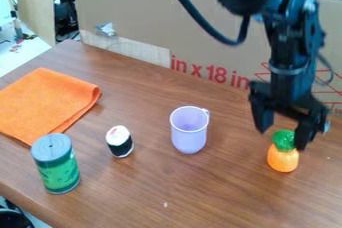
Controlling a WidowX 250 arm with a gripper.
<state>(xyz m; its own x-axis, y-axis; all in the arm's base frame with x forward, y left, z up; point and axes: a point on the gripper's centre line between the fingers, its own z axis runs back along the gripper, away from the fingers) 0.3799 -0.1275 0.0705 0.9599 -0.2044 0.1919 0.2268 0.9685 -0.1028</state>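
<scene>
My gripper [284,134] hangs at the right of the camera view, pointing down with its two fingers apart. Just below and partly between them, a toy pineapple [283,158] stands upright on the table, orange with a green top. Its green top is level with the fingertips; whether they touch it I cannot tell. To the left of the gripper a light purple cup [189,131] stands upright, its handle at the upper right.
A sushi-like piece [119,142], white and black, stands left of the cup. Farther left are a green can [56,164] with a grey lid and a folded orange cloth [47,103]. A cardboard sheet [147,17] rises behind the brown table [200,187].
</scene>
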